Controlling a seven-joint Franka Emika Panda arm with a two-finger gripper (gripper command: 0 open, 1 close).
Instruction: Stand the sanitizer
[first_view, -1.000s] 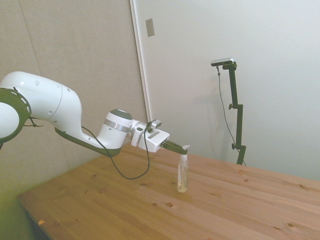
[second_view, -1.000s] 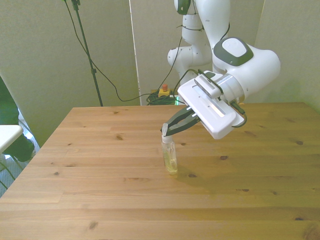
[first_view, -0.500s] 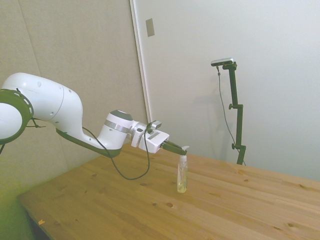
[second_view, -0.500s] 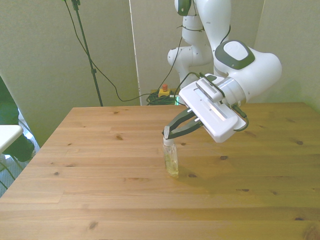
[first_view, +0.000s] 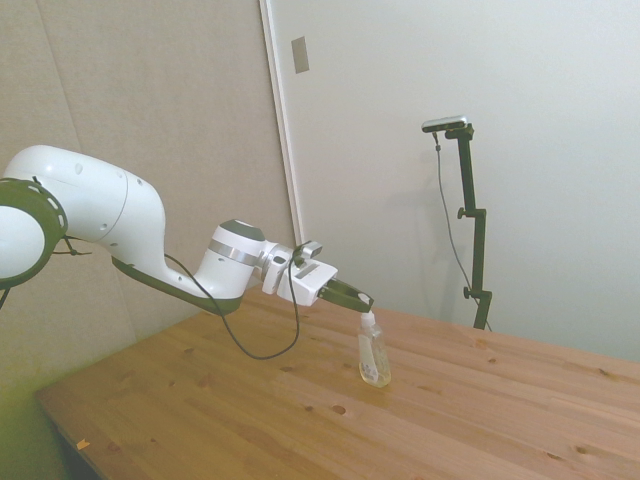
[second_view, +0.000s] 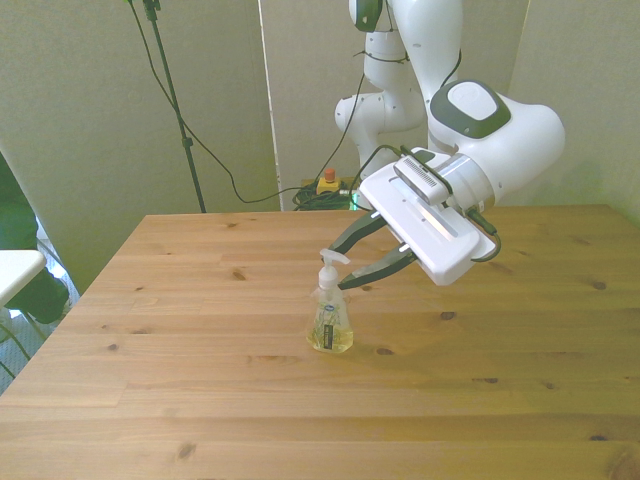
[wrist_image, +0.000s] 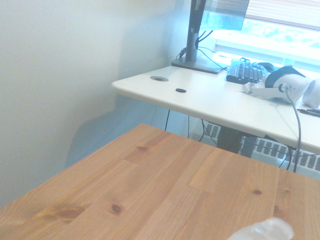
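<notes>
The small clear plastic pump bottle of sanitizer (second_view: 330, 318) stands upright on the wooden counter (second_view: 200, 400), near its middle, the hand's open fingers on either side of its nozzle.

In the wrist view the sanitizer (wrist_image: 262, 231) is only a pale blurred shape, cut off by the picture's edge — label out of sight. On the label in the front view (second_view: 330, 326) the dark print is too small to read. The white desk (wrist_image: 210, 97) beyond the table (keyboard (wrist_image: 244, 71) on it) runs out of the wrist picture — its far end unseen.
</notes>
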